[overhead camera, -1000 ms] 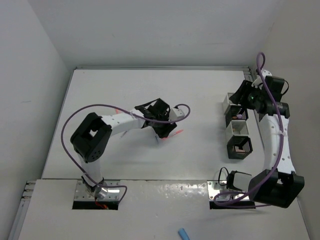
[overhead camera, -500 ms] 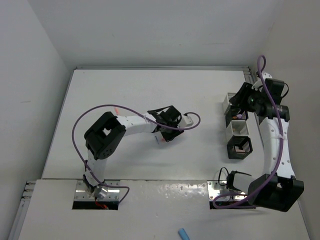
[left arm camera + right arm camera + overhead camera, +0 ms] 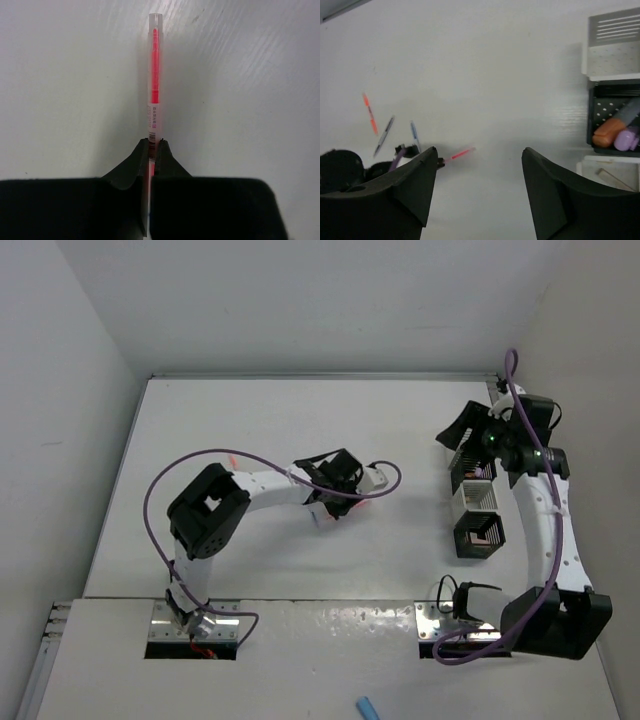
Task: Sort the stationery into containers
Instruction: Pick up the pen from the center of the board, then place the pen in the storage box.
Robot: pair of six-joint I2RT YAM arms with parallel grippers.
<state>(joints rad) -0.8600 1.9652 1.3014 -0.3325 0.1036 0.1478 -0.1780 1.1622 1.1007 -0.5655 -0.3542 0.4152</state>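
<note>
A pink pen (image 3: pixel 154 75), lying flat on the white table (image 3: pixel 60 75) near its middle, is being clamped around its middle by the left gripper (image 3: pixel 153 147). The right gripper (image 3: pixel 476 155) is moving left, empty and with jaws opening wider, above the far end of the mesh containers (image 3: pixel 478 498) at the right.

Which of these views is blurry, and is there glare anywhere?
Left wrist view: the pink pen is sharp, while the left gripper shut on it is featureless black. Right wrist view: soft overall, the distant orange pen smeared. Top view: sharp enough, with glare on the near metal ledge.
</note>
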